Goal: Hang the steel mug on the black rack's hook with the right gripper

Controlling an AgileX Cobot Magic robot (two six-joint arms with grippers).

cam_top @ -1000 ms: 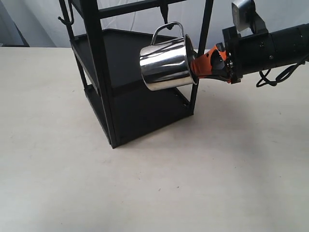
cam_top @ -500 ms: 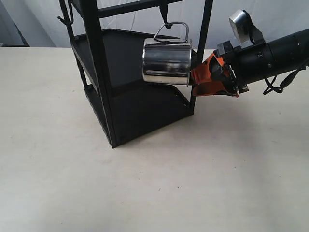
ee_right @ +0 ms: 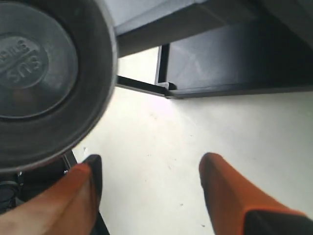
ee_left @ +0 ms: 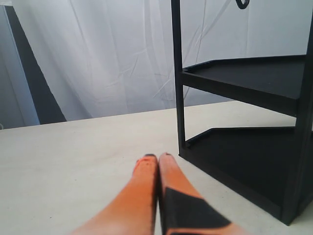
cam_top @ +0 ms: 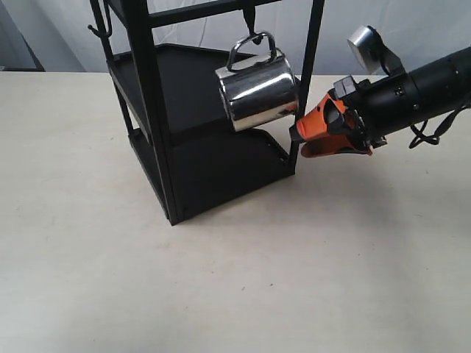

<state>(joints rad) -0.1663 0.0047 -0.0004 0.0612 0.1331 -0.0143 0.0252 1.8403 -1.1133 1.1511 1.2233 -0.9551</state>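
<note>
On table (cam_top: 235, 279): one black rack (cam_top: 158, 110), one steel mug (cam_top: 259, 95), two hooks visible. Mug hangs tilted by handle from hook (cam_top: 252, 28) under rack's upper bar, at rack's right side. Second hook (cam_top: 101, 28) at rack's left, bare. Rack top cut off by frame. My right pincer (cam_top: 300, 134) just beside mug, fingers apart, gripping nothing. Left pincer (ee_left: 157, 157) fingers together, empty, raised over table.

A pale beige surface (cam_top: 221, 279) fills the lower scene, matte and faintly speckled. Behind it hangs a white, softly creased curtain (ee_left: 107, 58), with a dark vertical panel (ee_left: 36, 83) beside it.
</note>
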